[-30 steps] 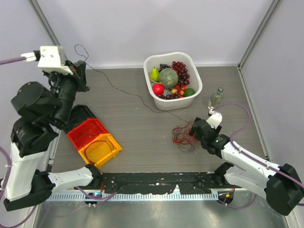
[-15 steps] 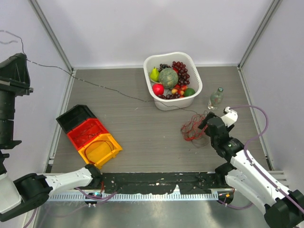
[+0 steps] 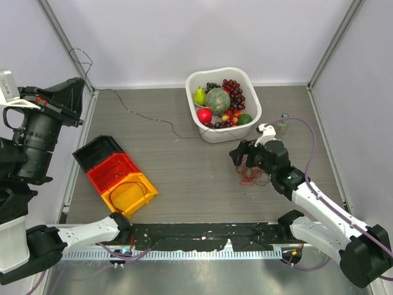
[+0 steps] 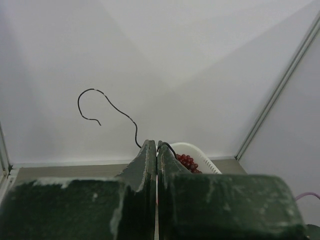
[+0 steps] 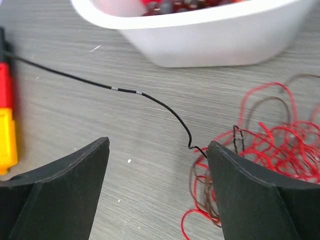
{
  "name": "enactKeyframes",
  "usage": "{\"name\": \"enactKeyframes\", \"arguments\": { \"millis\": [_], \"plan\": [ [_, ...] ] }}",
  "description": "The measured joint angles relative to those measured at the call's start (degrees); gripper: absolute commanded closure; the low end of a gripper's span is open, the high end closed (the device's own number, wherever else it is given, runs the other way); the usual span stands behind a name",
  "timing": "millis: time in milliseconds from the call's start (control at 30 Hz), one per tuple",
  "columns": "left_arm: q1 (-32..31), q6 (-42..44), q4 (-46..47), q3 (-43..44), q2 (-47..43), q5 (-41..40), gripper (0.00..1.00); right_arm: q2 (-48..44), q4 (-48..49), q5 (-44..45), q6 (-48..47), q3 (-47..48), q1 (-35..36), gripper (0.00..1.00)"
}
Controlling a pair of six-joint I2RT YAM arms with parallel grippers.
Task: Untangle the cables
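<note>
The cables are a red and dark-brown bundle (image 3: 250, 174) on the table, with one long black cable (image 3: 141, 115) drawn out of it to the far left. My left gripper (image 3: 78, 98) is raised at the left wall and shut on the black cable. In the left wrist view the cable (image 4: 112, 107) passes between the closed jaws of that gripper (image 4: 157, 145) and its free end curls up. My right gripper (image 3: 237, 153) is open and empty, low over the bundle's left edge. The right wrist view shows that gripper (image 5: 158, 145), the black cable (image 5: 150, 97) and the red loops (image 5: 272, 135).
A white basket (image 3: 191, 83) of fruit stands at the back, just beyond the bundle; it also shows in the right wrist view (image 5: 215, 42). A small bottle (image 3: 280, 123) stands right of it. Black, red and yellow bins (image 3: 116, 175) lie at the front left.
My left gripper went up and slightly to the left with the black cable, which now lies slack on the table. My right gripper moved left and back over the bundle.
</note>
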Motion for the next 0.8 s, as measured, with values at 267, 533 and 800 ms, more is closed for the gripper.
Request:
{"name": "enactKeyframes", "arguments": {
  "millis": [267, 533, 800],
  "plan": [
    [0.00, -0.37, -0.48, 0.33, -2.47, 2.23, 1.00, 2.45, 5.49, 3.04, -5.51, 0.57, 9.25, 0.38],
    [0.00, -0.63, -1.46, 0.94, -4.48, 3.06, 1.00, 8.90, 8.76, 6.95, -6.78, 1.70, 9.29, 0.99],
    [0.00, -4.22, -1.55, -7.50, -9.25, 3.08, 1.00, 9.09, -2.93, 8.63, -6.58, 17.33, 10.01, 0.99]
  ]
}}
